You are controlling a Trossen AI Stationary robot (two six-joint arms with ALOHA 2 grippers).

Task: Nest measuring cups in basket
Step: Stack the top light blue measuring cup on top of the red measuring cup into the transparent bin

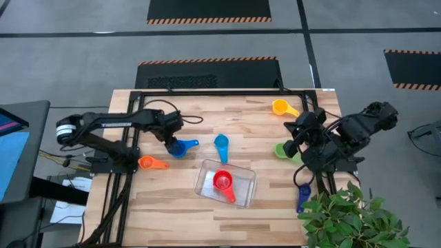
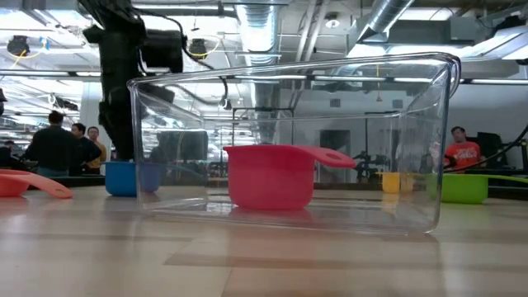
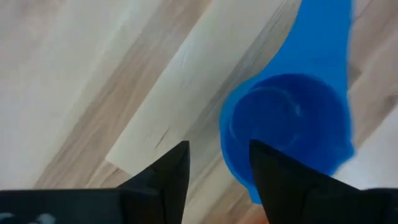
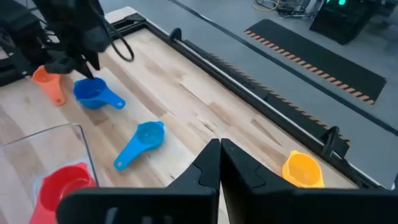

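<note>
My left gripper (image 1: pixel 171 140) (image 3: pixel 217 168) is open and points down at a blue measuring cup (image 1: pixel 180 147) (image 3: pixel 292 124) standing upright on the table. One finger (image 3: pixel 277 177) is over the cup's bowl and the other (image 3: pixel 174 171) is outside its wall. A red cup (image 1: pixel 224 182) (image 2: pixel 271 176) sits in the clear basket (image 1: pixel 207 180) (image 2: pixel 412 148). On the table lie an orange cup (image 1: pixel 151 163), a light blue cup (image 1: pixel 221 145), a yellow cup (image 1: pixel 281 107), a green cup (image 1: pixel 282 151) and a dark blue cup (image 1: pixel 303 196). My right gripper (image 1: pixel 298 138) (image 4: pixel 219 155) is shut and empty above the green cup. My left gripper comes from above at the blue cup's rim wall (image 3: pixel 231 146) on the side away from its handle. One finger is inside the bowl and one is outside. I cannot tell whether either finger touches the wall. The cup stands on the table.
A potted plant (image 1: pixel 351 217) overhangs the table's near right corner beside the dark blue cup. A black frame rail (image 1: pixel 207 92) runs along the far edge. Bare wood lies between the basket and the near edge. People stand in the room beyond (image 2: pixel 58 144).
</note>
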